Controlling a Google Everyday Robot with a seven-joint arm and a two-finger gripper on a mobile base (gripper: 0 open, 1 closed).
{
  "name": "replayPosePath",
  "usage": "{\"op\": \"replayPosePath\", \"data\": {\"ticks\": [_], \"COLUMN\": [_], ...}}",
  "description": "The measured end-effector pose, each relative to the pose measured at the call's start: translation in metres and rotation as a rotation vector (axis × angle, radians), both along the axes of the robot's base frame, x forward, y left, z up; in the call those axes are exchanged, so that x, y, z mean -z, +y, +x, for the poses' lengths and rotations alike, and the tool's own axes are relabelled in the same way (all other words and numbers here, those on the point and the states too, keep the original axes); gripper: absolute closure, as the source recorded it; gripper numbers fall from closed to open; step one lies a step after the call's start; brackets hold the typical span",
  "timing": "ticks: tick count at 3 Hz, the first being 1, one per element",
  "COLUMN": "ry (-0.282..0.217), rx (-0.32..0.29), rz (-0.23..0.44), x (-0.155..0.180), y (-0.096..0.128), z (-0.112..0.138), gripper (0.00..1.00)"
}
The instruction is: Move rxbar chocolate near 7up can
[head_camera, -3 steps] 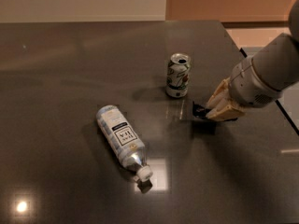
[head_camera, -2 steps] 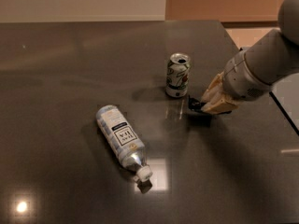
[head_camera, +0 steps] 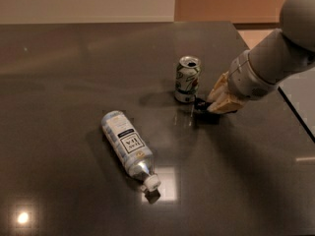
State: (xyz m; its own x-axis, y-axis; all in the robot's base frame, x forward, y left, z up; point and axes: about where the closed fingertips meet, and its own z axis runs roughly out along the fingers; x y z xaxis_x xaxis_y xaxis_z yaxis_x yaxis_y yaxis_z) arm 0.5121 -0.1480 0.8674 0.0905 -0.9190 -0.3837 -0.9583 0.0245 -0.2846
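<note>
The 7up can [head_camera: 187, 79] stands upright on the dark table, right of centre. My gripper [head_camera: 212, 103] reaches in from the right and sits low at the table just right of the can's base. A small dark piece of the rxbar chocolate [head_camera: 202, 105] shows at the fingertips, close beside the can; most of the bar is hidden under the gripper. The cream-coloured fingers [head_camera: 224, 98] are opening around it.
A clear plastic bottle [head_camera: 127, 145] with a white label lies on its side left of centre, cap toward the front. The table's right edge [head_camera: 295, 113] runs diagonally behind my arm. The far edge meets a pale wall.
My gripper has moved left and slightly back with the bar, bringing it from well right of the can to right beside the can's base. Can and bottle have not moved.
</note>
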Motion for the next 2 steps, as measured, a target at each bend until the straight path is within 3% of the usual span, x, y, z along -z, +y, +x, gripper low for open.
{"op": "replayPosePath", "data": {"ticks": [2], "ry": [-0.008], "rx": [-0.020], "rz": [-0.004], "x": [0.0034], "y": [0.0043], "z": [0.0054], "gripper": [0.13]}}
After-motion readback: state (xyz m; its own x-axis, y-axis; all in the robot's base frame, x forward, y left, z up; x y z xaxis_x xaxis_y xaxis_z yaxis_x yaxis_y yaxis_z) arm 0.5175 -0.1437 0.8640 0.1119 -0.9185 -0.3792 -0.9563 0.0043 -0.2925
